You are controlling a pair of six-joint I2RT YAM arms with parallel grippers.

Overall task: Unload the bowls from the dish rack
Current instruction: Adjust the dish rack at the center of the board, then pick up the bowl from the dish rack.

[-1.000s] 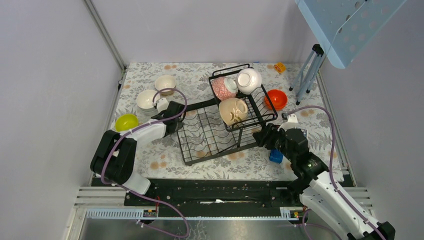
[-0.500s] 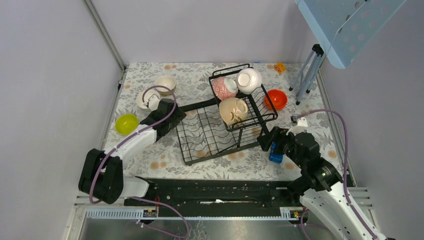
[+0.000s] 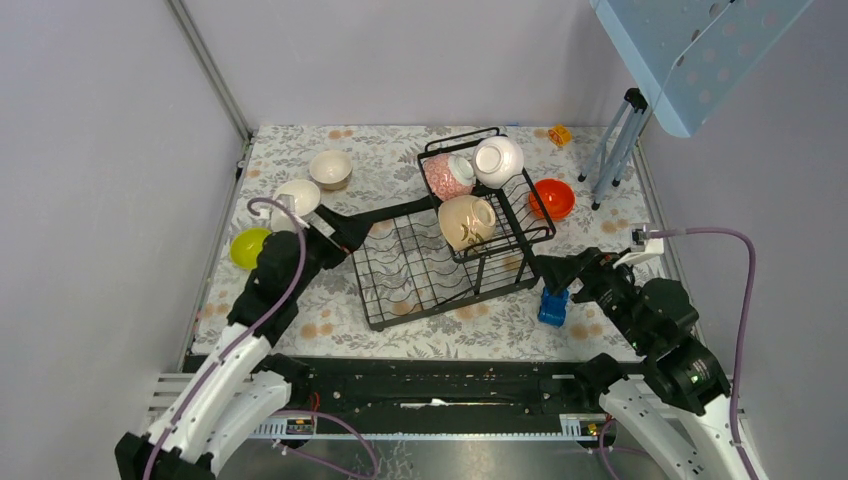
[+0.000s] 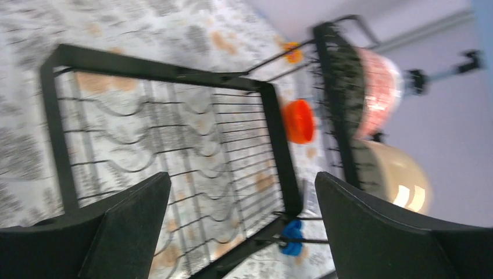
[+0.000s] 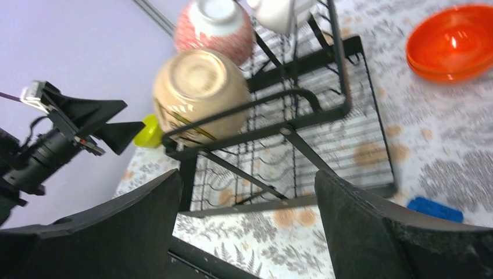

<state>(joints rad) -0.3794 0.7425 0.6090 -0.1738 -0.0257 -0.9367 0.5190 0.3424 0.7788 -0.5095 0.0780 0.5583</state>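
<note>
Pale lilac walls (image 3: 100,150), floral tablecloth (image 3: 390,150), blue perforated panel (image 3: 700,50) upper right

Three bowls (image 3: 466,220) lie tipped in the black dish rack (image 3: 405,268).

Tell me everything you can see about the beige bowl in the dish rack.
The beige bowl is glossy, ceramic-looking, cream with dark brush strokes on its side. It lies tipped over in the near corner of the dish rack's raised upper basket, base facing right, resting against black wires. The pink-patterned bowl sits close behind.

dish rack (image 3: 395,212): black matt wire | orange bowl (image 3: 552,198): smooth, glossy
</note>
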